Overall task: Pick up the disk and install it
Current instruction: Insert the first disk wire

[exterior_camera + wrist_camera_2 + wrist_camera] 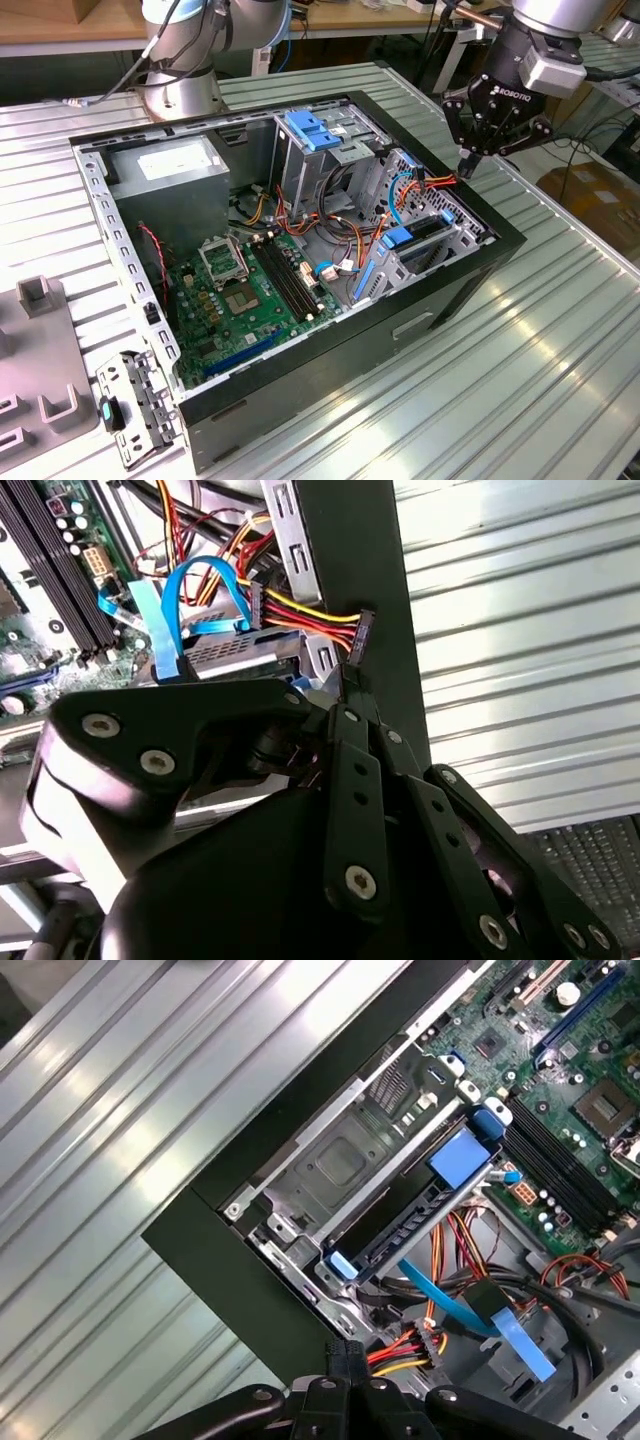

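- Claw (467,165) clenched beside the black plug (360,630) of the red-yellow wires, above the case (330,350) edge.
- Disk (400,1225) sits in its bay nearby, clear of the claw.

The open rectangular computer case (400,330) is black, its flat motherboard (235,290) green, on a ribbed silver metal table (530,380). Thin wires (300,608) are red, yellow and black, a flat cable (165,600) blue, the jointed metal gripper (467,165) black.

Disk (400,1232) dark, blue rails, slotted edge-on in metal drive cage (340,1155)
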Controlling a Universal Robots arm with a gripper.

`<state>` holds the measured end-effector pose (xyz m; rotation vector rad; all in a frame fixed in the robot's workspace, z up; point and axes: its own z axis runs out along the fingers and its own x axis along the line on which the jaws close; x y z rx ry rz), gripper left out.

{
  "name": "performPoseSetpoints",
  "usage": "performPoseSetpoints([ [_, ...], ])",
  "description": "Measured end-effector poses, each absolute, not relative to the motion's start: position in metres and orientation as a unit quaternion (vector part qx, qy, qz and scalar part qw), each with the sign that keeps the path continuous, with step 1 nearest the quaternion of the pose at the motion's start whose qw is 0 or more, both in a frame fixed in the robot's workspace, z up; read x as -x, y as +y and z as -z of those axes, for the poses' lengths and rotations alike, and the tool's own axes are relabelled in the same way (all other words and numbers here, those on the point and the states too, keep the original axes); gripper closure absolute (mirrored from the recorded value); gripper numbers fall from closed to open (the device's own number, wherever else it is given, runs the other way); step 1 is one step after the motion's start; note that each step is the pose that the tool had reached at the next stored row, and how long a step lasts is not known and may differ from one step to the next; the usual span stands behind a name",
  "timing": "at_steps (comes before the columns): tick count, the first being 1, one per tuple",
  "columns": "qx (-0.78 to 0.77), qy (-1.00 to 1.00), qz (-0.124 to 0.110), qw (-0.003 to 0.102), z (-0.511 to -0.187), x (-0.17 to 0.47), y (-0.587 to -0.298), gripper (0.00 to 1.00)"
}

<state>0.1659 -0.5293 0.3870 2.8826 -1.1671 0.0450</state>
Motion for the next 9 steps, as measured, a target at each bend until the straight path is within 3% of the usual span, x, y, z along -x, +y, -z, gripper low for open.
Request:
performPoseSetpoints([
  [7, -0.936, -0.353, -0.015, 0.015, -0.3834, -0.1717, -0.5220, 0.89],
  [8, -0.939, -0.344, -0.015, 0.015, -0.3822, -0.1718, -0.5214, 0.82],
  [9, -0.941, -0.338, -0.015, 0.015, -0.3815, -0.1719, -0.5210, 0.82],
])
